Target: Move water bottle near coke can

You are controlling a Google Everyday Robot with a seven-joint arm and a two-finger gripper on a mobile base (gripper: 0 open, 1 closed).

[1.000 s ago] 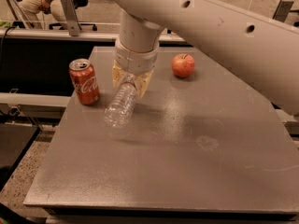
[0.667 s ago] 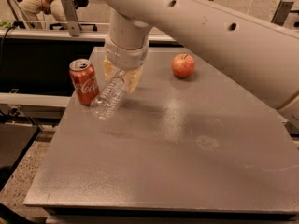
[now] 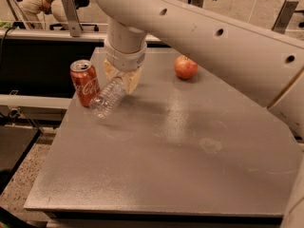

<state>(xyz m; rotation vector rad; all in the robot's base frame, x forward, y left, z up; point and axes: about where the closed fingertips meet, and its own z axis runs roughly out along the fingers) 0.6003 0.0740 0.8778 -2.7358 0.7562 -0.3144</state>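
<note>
Near the grey table's [image 3: 190, 165] left rear corner, the gripper [image 3: 122, 80] hangs just right of the coke can [image 3: 84, 83], its jaws opening at the cap end of the water bottle [image 3: 107, 99]. From that end, the bottle slants down and leftward, its base just beside the can; whether they touch I cannot tell. So placed, it looks ready for letting go. A red apple [image 3: 185, 67] sits well apart, rightward.

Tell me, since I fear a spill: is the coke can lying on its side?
No, the coke can stands upright on the table; the gripper beside it is letting go of the tilted water bottle.
</note>
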